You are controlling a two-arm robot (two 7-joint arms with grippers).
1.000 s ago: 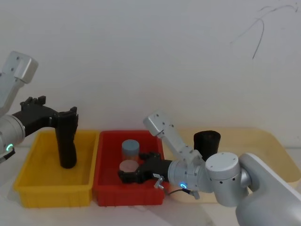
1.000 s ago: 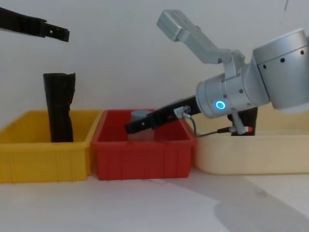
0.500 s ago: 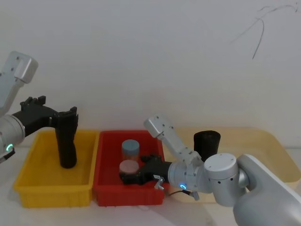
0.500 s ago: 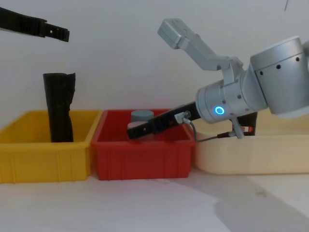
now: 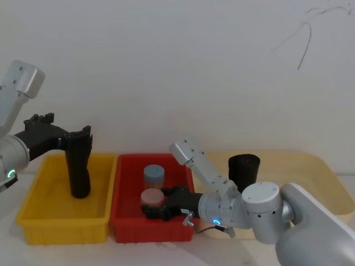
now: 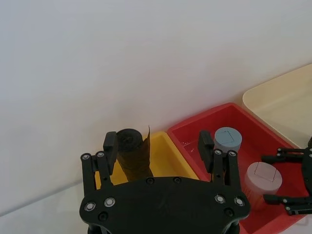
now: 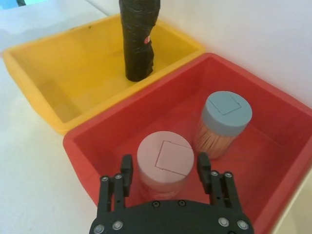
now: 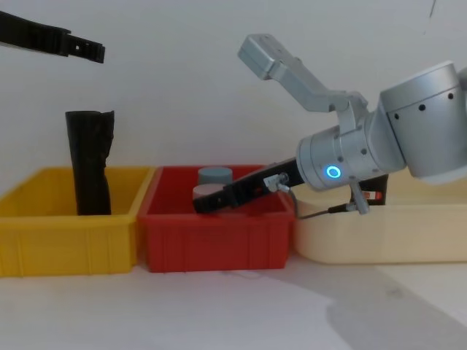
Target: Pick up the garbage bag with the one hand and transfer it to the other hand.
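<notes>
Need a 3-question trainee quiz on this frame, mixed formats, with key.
1. True or false: the right gripper is open, with a finger on either side of the pink-lidded jar.
2. Where does the labelled black roll stand? A: red bin. B: yellow bin. C: cream tray.
3. Fill in: the left gripper is ___ (open/shut).
Key: 1 true; 2 B; 3 open.

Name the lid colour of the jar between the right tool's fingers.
Pink lid; clearest in the right wrist view.
</notes>
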